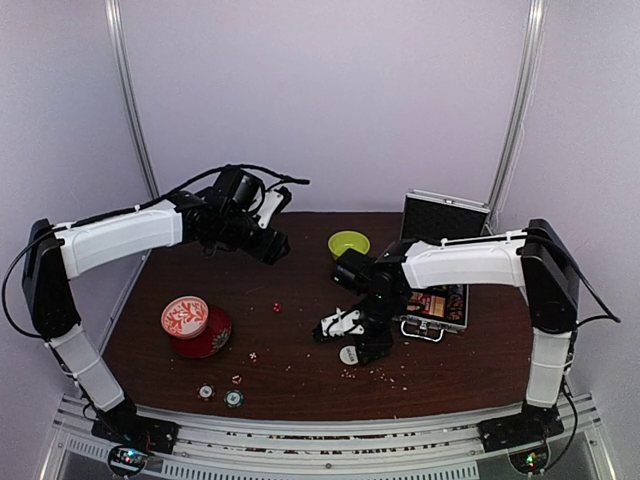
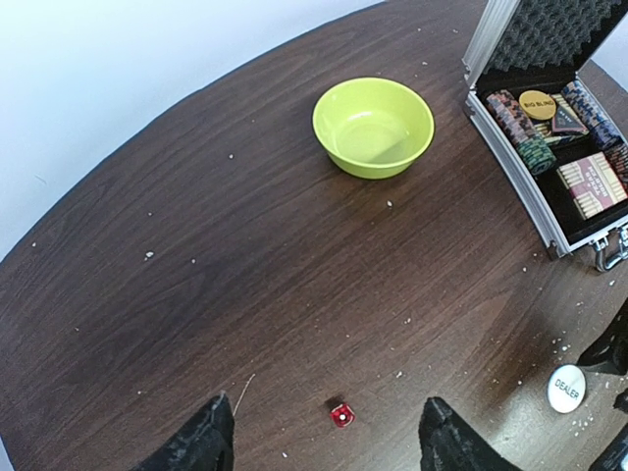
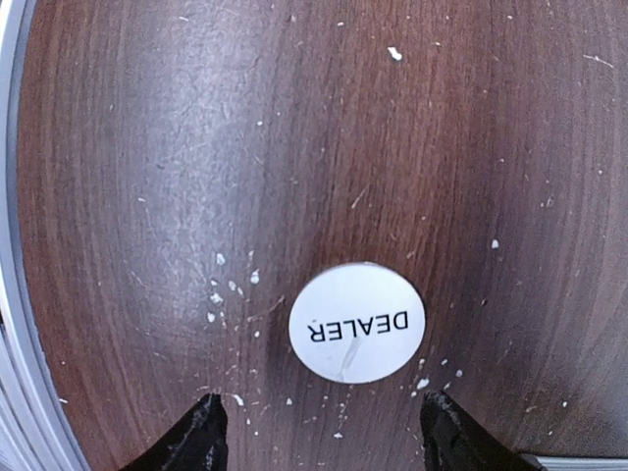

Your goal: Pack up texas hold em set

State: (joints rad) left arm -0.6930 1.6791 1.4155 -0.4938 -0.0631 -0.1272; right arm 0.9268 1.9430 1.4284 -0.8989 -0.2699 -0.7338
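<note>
**DEALER button dead ahead of the right gripper's open fingers**

The white DEALER button lies flat on the dark wood table, printed face up, with crumbs scattered around it. It is round, so it has no long axis to line up with and any approach angle should suit.

In the right wrist view it sits at 12 o'clock from the right gripper, just ahead of the gap and a touch toward 1 o'clock. The fingers are spread wider than the disc and hold nothing. In the top view this gripper hangs low beside the button, and the open silver case stands near, at about 2 o'clock from the button. The right arm is clearly the nearer one for this piece.

Farther out, at about 10 o'clock from the button in the top view, a red die rests on the wood. The left gripper hangs high above it, fingers also apart and empty, with the die between them in its own view. That pickup probably needs a long descent.
</note>
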